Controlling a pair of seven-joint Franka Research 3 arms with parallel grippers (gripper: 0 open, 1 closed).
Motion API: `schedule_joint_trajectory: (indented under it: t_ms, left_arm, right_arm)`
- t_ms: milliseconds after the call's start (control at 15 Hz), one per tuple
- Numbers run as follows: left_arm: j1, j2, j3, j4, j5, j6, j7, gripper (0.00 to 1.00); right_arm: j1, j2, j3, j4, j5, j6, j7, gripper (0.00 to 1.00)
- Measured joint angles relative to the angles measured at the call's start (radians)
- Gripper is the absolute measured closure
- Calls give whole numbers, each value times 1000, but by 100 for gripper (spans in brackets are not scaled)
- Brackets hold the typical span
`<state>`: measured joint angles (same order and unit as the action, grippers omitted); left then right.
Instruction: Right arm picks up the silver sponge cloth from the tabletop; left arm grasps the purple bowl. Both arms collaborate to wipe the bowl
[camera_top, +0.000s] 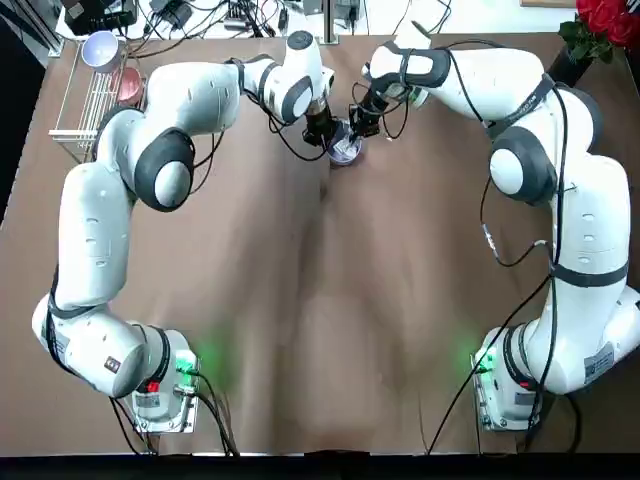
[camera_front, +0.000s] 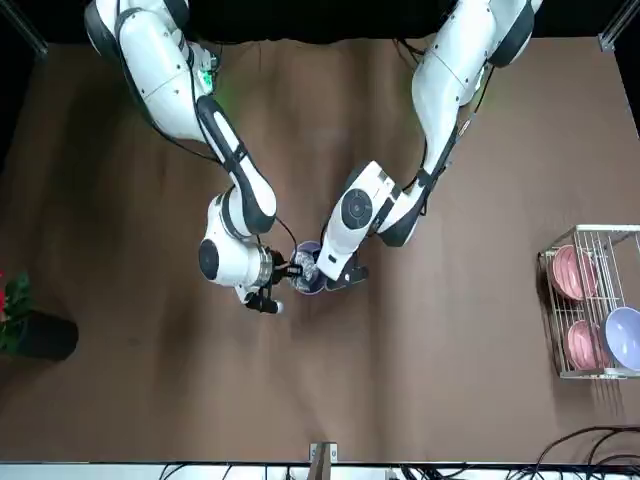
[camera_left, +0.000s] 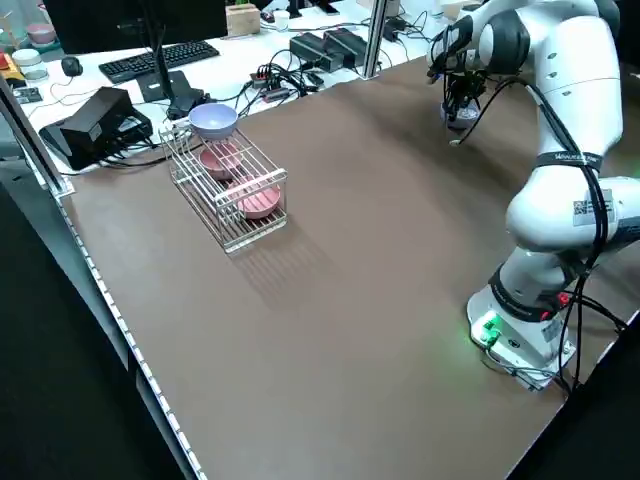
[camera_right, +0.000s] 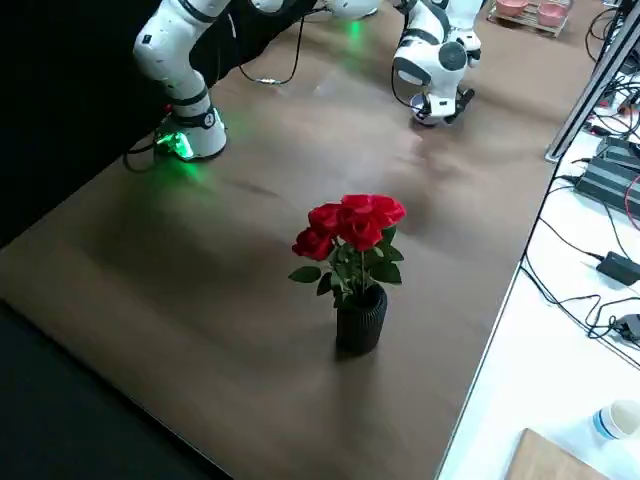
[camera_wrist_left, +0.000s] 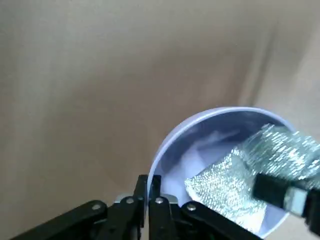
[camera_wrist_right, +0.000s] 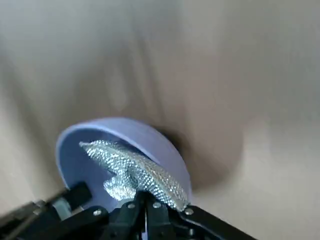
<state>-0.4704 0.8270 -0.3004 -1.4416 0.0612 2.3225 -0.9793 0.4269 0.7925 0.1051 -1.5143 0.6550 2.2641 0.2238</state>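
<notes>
While both arms reach over the far middle of the tabletop, the bowl hangs pinched between them.
The left gripper is clamped on its rim; the right gripper nips the silver cloth inside it.

Red roses in black vase

left gripper: fingers pinched | right gripper: fingers pinched | arms meet far-centre
</notes>
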Motion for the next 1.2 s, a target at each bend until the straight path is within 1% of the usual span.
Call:
schedule_joint_trajectory:
  t_ms: [67, 133, 200, 667, 1000, 1200]
  left_arm:
    - [0, 0, -3, 0, 0, 0, 0, 96]
    - [-3, 2, -6, 0, 0, -1, 0, 96]
    - [-3, 2, -7, 0, 0, -1, 0, 96]
    - [-4, 3, -8, -1, 0, -6, 0, 96]
    - [-5, 3, -10, 0, 0, 5, 0, 96]
    - [-6, 7, -11, 4, 0, 21, 0, 96]
  right_arm:
    - [0, 0, -3, 1, -7, -39, 0, 98]
    - [2, 1, -3, 0, -12, -107, 8, 98]
    - [6, 2, -3, 1, -13, -124, 10, 98]
    - [36, 8, -5, 9, -39, -123, 27, 98]
    - [33, 8, -20, 38, -160, -122, 28, 98]
    - [20, 8, -31, 66, -174, -130, 29, 98]
